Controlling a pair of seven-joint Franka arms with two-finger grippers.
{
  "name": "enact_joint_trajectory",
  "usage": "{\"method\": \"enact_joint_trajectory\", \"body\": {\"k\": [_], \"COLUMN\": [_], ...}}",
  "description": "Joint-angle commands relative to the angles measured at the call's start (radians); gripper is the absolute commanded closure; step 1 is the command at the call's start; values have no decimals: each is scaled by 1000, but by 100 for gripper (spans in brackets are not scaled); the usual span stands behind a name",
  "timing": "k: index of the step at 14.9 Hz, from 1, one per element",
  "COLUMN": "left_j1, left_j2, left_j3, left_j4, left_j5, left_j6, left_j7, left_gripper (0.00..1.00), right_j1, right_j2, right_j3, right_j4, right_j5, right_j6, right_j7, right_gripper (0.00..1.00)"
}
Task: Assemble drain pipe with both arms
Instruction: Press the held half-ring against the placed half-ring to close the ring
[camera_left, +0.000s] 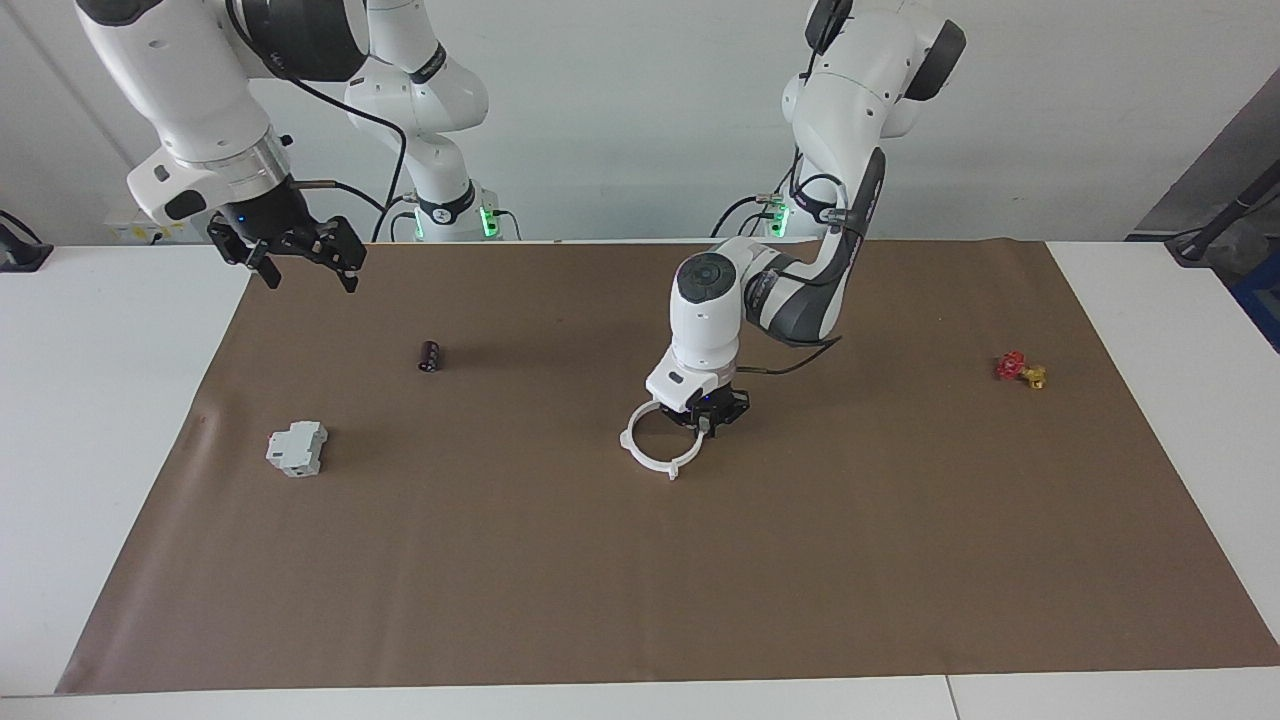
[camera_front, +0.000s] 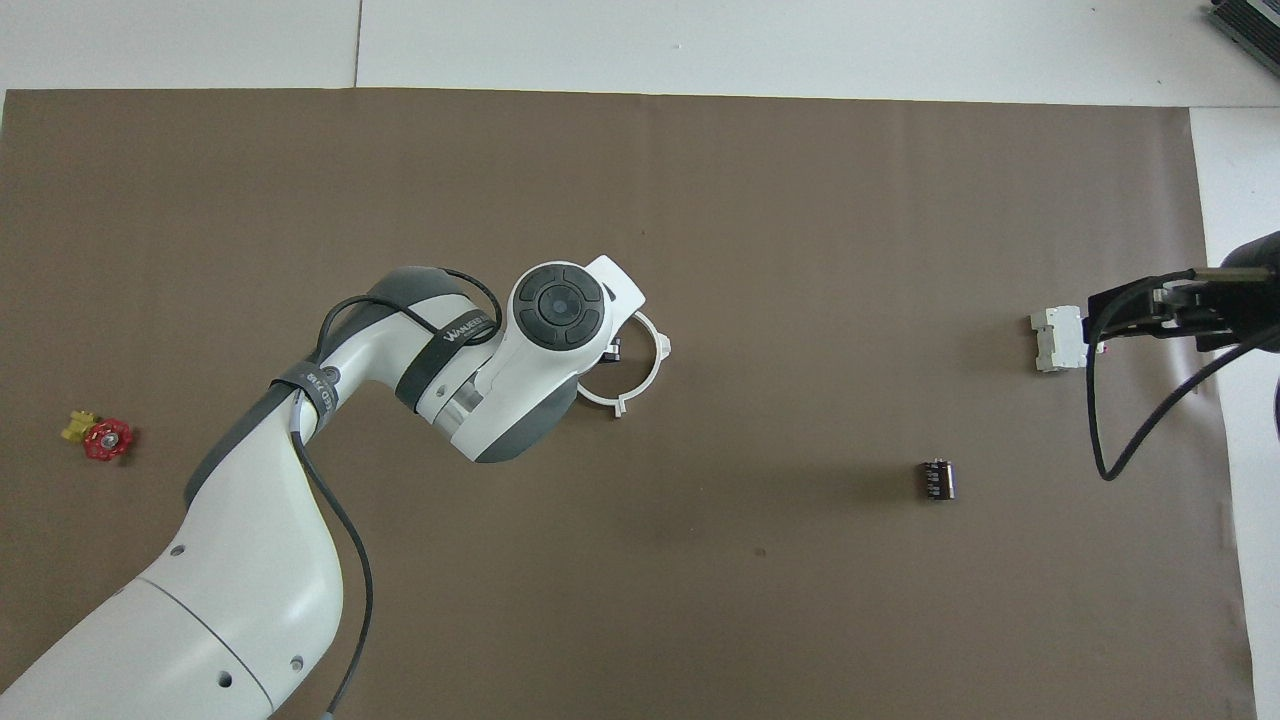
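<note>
The drain pipe (camera_left: 655, 447) is seen at centre frame in the facing view, its 2 halves closed into 1 ring, so assy is judged near done; release is left. The left gripper (camera_left: 712, 415) is clamped shut on its rim. The right gripper (camera_left: 300, 262), spread wide & empty, waits upper left. Counted: 1 grey block (camera_left: 297, 448), 1 black cylinder (camera_left: 429, 355), 1 red-yellow valve (camera_left: 1021, 369).

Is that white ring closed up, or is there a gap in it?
Closed, as far as shows: the white ring has no visible gap, though the left hand hides part of it.
</note>
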Motion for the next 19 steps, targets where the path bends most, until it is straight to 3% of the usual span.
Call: {"method": "enact_joint_trajectory", "body": {"k": [1,18,19], "left_j1": [-22,-14,-14], "left_j2": [48,71,71], "left_j3": [13,14,14], "left_j4": [38,67,67], "left_j5": [24,38,40], "left_j6": [20,26,24], "left_j7": [-9,-9,-9], "left_gripper": [100,100,85], "right_j1": [-15,-15,-15], "right_j2": [-11,-11,-11], "right_j3": [8,8,8], "right_j4": [-6,-6,-6], "right_j5": [2,2,2], "right_j6": [-9,-10,-9], "right_j7": [-25,-25,-25], "right_gripper": [0,0,0]}}
